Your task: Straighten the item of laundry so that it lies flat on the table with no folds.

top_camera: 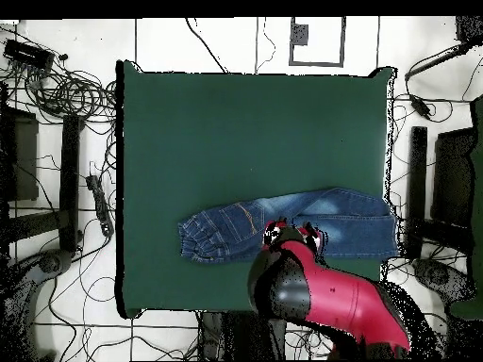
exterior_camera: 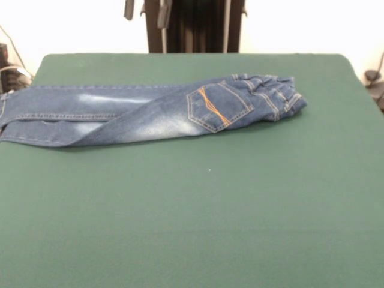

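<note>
The item of laundry (exterior_camera: 150, 111), a small pair of blue jeans, lies stretched across the far half of the table (exterior_camera: 210, 210). Its bunched elastic waistband (exterior_camera: 273, 93) points right, and a back pocket with orange stitching (exterior_camera: 217, 107) faces up. The legs run left, one folded slanting over the other, and their ends reach the table's left edge. In the overhead view the jeans (top_camera: 236, 228) lie near the robot's side of the table (top_camera: 245, 132), partly hidden under the red arm (top_camera: 325, 297). My gripper (exterior_camera: 146, 11) hangs open above the jeans, only its tips showing, holding nothing.
Cables (top_camera: 66, 90) and black stands (top_camera: 415, 189) surround the table on the white floor. A black stand (exterior_camera: 375, 84) sits behind the far edge in the front view. The wide green surface in front of the jeans holds nothing but a tiny white speck (exterior_camera: 209, 170).
</note>
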You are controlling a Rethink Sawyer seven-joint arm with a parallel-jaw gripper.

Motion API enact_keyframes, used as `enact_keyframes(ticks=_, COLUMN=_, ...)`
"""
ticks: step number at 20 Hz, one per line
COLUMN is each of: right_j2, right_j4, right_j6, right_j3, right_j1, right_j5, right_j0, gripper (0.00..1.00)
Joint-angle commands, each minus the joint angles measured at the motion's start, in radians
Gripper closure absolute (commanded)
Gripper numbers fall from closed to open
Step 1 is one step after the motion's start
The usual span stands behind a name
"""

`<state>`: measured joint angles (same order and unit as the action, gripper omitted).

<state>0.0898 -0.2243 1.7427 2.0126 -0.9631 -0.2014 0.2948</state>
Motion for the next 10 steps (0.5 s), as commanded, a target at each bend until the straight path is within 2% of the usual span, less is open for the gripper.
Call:
enact_keyframes(ticks=1, right_j2=-0.148, right_j4=-0.029, right_j6=0.115, right_j3=0.098, right_j1=0.132, right_j5=0.077, right_j0=-0.035, gripper=0.0)
enact_keyframes(ticks=10, right_j2=-0.095, right_j4=-0.009, right_j6=0.17, right_j3=0.081, right_j1=0.185, right_j5=0.149, right_j0=-0.105, gripper=0.0)
